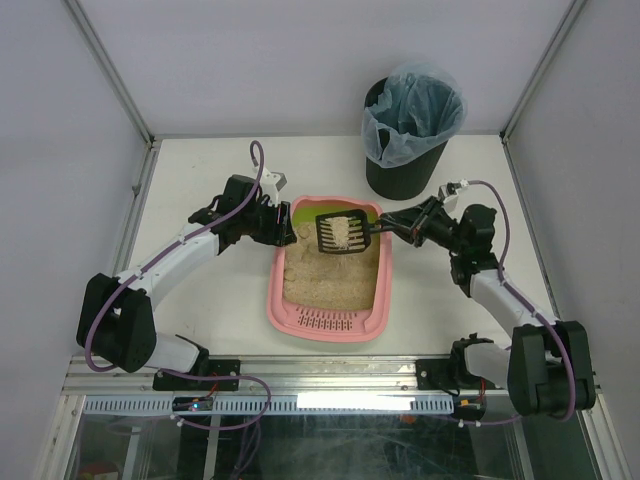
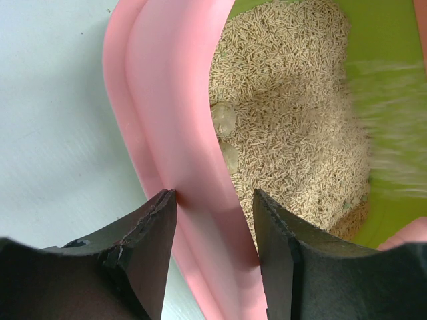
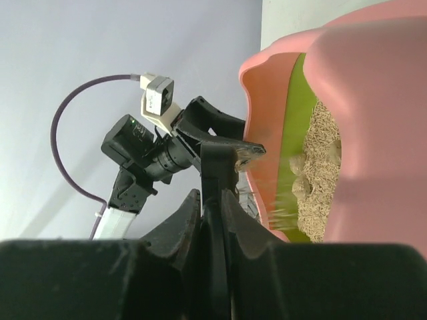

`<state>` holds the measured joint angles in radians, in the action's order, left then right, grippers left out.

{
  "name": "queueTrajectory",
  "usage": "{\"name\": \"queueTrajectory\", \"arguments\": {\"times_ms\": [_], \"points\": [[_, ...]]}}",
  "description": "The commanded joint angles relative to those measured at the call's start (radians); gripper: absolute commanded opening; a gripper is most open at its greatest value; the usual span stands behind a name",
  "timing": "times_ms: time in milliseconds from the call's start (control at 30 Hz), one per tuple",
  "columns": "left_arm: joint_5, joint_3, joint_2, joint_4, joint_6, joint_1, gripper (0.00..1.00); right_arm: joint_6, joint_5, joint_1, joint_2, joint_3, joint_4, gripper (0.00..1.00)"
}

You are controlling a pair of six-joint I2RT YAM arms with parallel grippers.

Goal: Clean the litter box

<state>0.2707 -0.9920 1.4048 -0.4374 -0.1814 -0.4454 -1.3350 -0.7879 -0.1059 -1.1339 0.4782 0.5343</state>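
The left gripper (image 1: pixel 278 230) is at the far left corner of the litter box (image 1: pixel 330 300). In the left wrist view one finger (image 2: pixel 143 247) sits outside the pink wall and the other sits inside it. The wall fills the gap between them, so the hand is partly closed and seems to be pinching the wall to hold the box steady.

The litter box lies near the middle of the table (image 1: pixel 240 310). Its slotted end points to the near edge and its green end points to the far edge. It is full of sandy litter. Two pale lumps (image 2: pixel 225 120) lie in the litter by the left wall. They may be clumps to dig out, but the view is too blurry to be sure.

The black scoop (image 1: pixel 340 232) is over the green end of the box, with a pile of litter on it. A blur under it looks like loose bits falling.

The right gripper (image 1: pixel 392 226) is squeezed tight on the scoop's handle, just past the right wall of the box.

The black bin (image 1: pixel 405 170) with its bluish bag stands near the far right corner of the table.

So this looks like the sifting step, when clean litter drops back and the dirty bits stay on the scoop. Next, the right arm should keep the scoop flat, lift it higher than the bin's rim, move it over the bag and tip it. The left hand should keep the box from sliding.
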Motion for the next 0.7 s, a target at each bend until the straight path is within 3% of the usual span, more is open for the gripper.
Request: {"name": "queueTrajectory", "arguments": {"times_ms": [0,67,133,267,333,400,500,567,633,667], "points": [[0.014,-0.040,-0.003,0.026,0.025,-0.003,0.49,-0.022,0.050,0.021,0.051,-0.009,0.022,0.00],[0.013,-0.039,-0.004,0.026,0.026,-0.003,0.49,0.017,0.076,-0.018,0.061,0.018,-0.003,0.00],[0.009,-0.039,-0.004,0.026,0.027,-0.003,0.49,0.179,-0.017,-0.094,0.000,0.141,-0.109,0.00],[0.020,-0.041,0.001,0.023,0.025,-0.003,0.49,0.086,0.139,-0.043,0.080,0.046,-0.111,0.00],[0.012,-0.039,-0.003,0.023,0.026,-0.004,0.49,0.103,0.052,-0.058,0.050,0.065,-0.044,0.00],[0.009,-0.043,-0.003,0.023,0.027,-0.003,0.49,0.172,-0.063,-0.095,-0.030,0.159,-0.095,0.00],[0.023,-0.044,0.002,0.022,0.025,-0.003,0.49,0.097,0.118,-0.043,0.052,0.065,-0.106,0.00],[0.017,-0.040,-0.001,0.022,0.026,-0.003,0.49,0.120,0.078,-0.063,0.050,0.079,-0.078,0.00],[0.007,-0.041,-0.004,0.021,0.029,-0.003,0.49,0.205,-0.009,-0.095,-0.006,0.169,-0.173,0.00],[0.008,-0.043,-0.003,0.022,0.029,-0.003,0.49,0.222,0.025,-0.098,0.002,0.175,-0.222,0.00]]}}
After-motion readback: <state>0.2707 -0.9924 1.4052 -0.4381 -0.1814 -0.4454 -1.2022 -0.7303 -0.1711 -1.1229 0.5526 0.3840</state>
